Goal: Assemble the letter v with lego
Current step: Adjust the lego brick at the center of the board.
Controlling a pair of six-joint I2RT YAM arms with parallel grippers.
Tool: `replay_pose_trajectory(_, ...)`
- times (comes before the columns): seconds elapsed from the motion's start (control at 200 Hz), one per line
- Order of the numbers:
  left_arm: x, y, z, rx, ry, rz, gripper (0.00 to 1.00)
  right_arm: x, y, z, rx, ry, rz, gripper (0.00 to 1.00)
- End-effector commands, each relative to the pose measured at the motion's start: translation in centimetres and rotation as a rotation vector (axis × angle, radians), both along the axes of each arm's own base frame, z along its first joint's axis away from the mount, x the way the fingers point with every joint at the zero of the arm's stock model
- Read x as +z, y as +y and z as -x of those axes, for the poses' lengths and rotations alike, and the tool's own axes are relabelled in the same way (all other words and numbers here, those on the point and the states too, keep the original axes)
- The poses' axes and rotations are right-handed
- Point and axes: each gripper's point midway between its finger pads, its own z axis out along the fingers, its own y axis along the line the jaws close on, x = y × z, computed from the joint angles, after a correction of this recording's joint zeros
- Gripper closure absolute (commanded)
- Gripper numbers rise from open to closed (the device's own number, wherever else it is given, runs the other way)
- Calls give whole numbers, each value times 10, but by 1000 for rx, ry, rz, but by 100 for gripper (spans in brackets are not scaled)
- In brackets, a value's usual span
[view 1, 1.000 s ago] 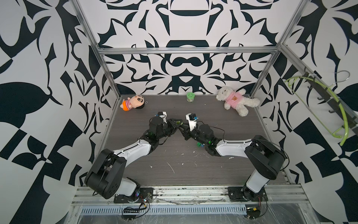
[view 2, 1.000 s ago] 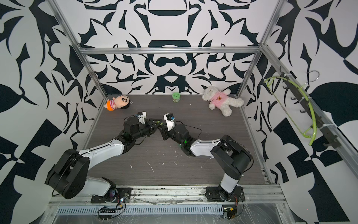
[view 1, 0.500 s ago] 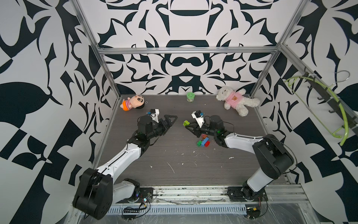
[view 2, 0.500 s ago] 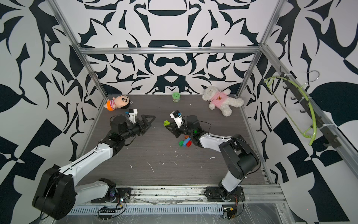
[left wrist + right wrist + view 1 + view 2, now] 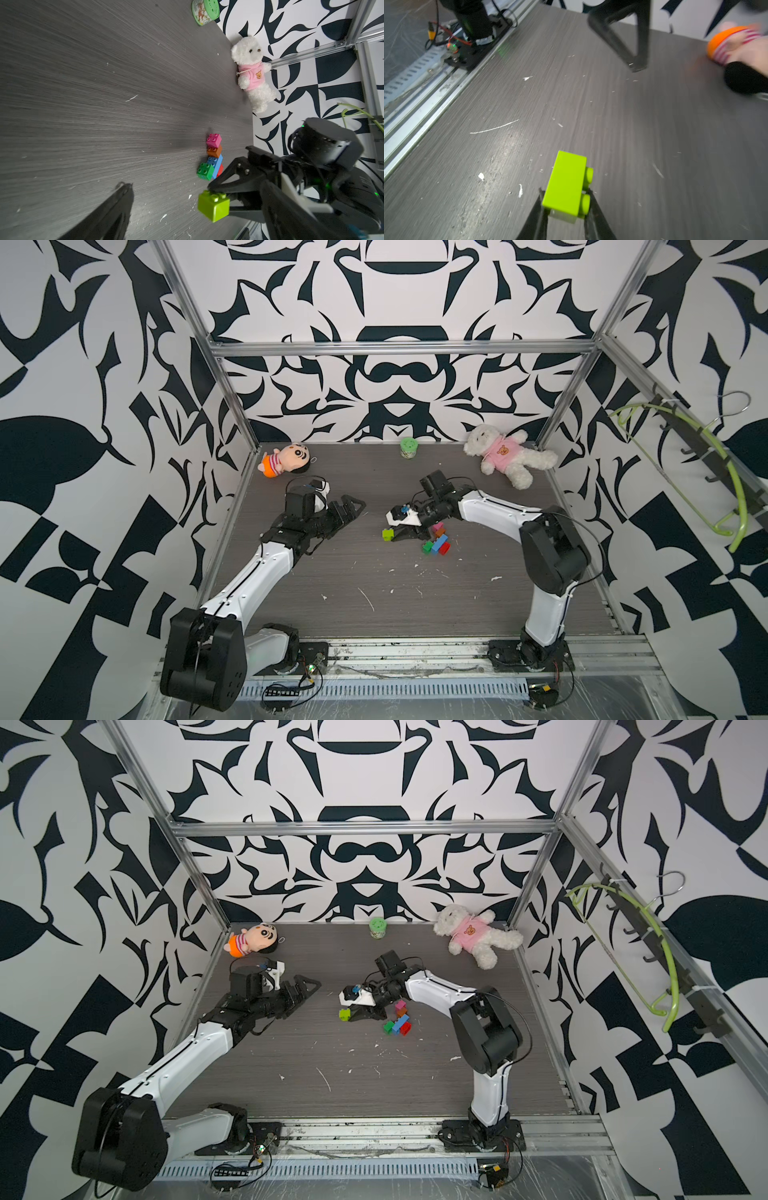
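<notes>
Currently held: lime brick (image 5: 566, 182), pinched in my right end effector (image 5: 565, 202), close to the counter (image 5: 374, 593). Landmark: joined bricks (image 5: 213, 158), made up of pink (image 5: 214, 140), orange-brown (image 5: 214, 151), blue (image 5: 215, 161) and red (image 5: 220, 168), with dark green (image 5: 204, 171) branching off. Lime brick sits near them, apart, on the dark green side. Left end effector (image 5: 360, 506): released, empty, well apart from the joined bricks. Step, I judge: bringing the last piece. Next: line it up beyond dark green and press until it seats.
</notes>
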Motion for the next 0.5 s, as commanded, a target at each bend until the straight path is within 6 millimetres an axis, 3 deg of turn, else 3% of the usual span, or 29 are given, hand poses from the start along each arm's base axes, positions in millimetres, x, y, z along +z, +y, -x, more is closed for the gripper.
replay_pose_trajectory(0.0,-11,3,7,-18,12,-35,1,-15,2,20,76,-20,23,100)
replay_pose_trajectory(0.495,-32,7,9,-18,55,-76,1,-77,0,15,79,-44,258,91)
